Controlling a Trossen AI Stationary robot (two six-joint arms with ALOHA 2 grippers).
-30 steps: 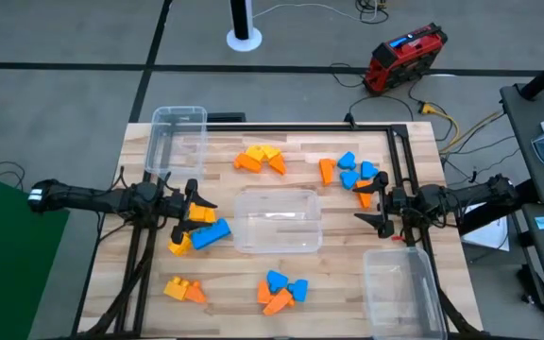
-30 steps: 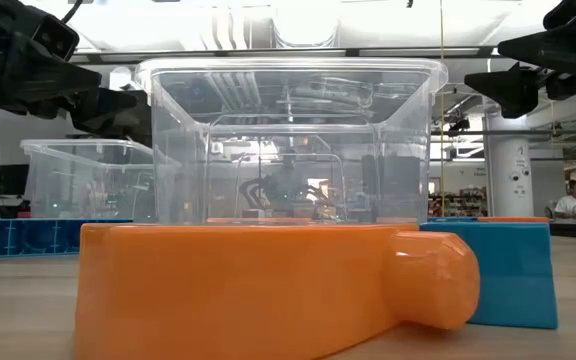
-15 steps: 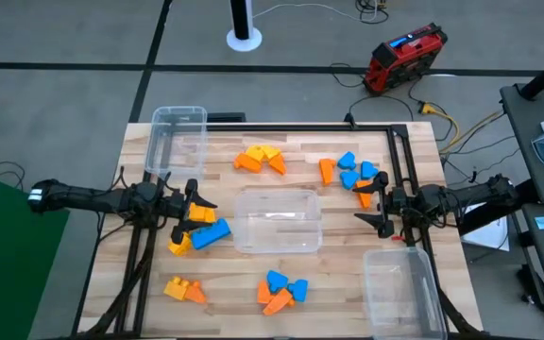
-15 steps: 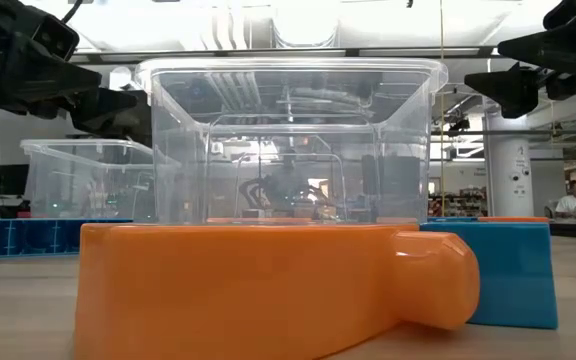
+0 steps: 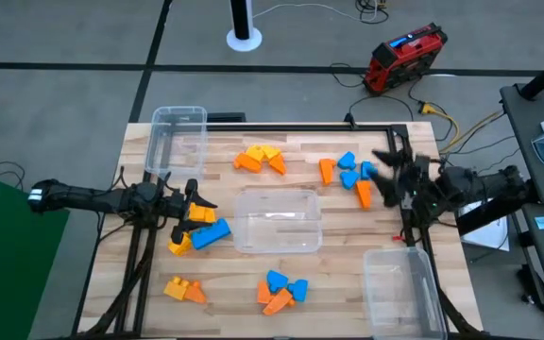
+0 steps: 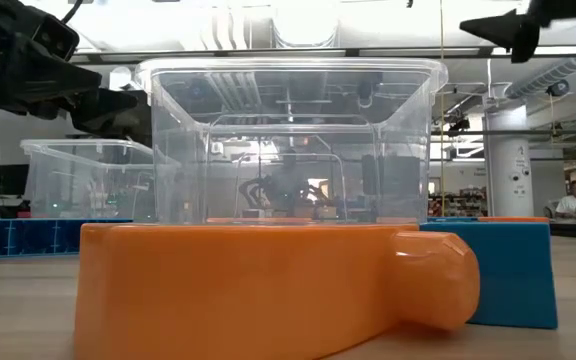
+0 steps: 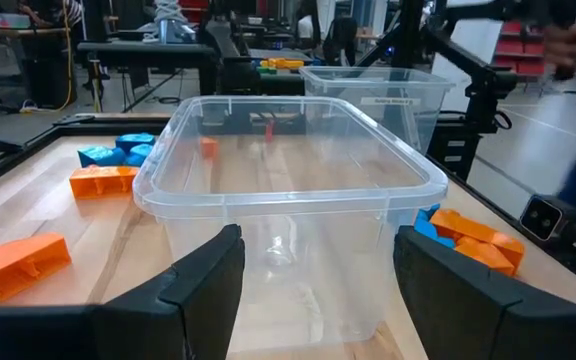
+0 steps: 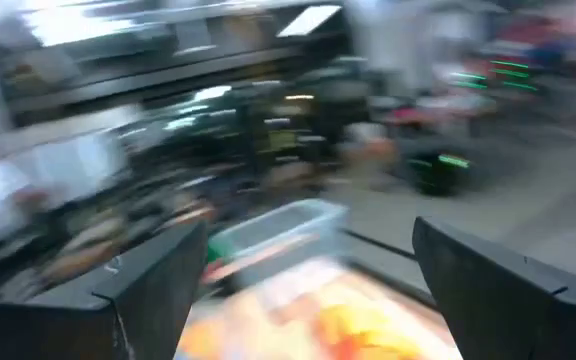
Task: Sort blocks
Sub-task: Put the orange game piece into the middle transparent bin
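The blocks lie in several clusters on the wooden table: orange and yellow (image 5: 259,159) at the far middle, blue and orange (image 5: 350,172) at the far right, yellow and blue (image 5: 202,229) left of the middle bin, yellow and orange (image 5: 183,289) near left, blue and orange (image 5: 280,291) near middle. My left gripper (image 5: 189,210) hovers open above the yellow and blue cluster, facing the middle bin (image 7: 288,190). My right gripper (image 5: 387,177) is open, raised beside the far-right cluster; it shows high up (image 6: 513,25) in the low view.
Three clear bins stand on the table: one in the middle (image 5: 277,220), one at the far left (image 5: 178,137), one at the near right (image 5: 399,288). A black frame rail (image 5: 406,161) runs along the right side. Bare wood lies between the clusters.
My right gripper has risen and swung toward the table's far edge, turning as it went, and now sits beside the far-right blue and orange cluster. It has stayed open. No block has moved.
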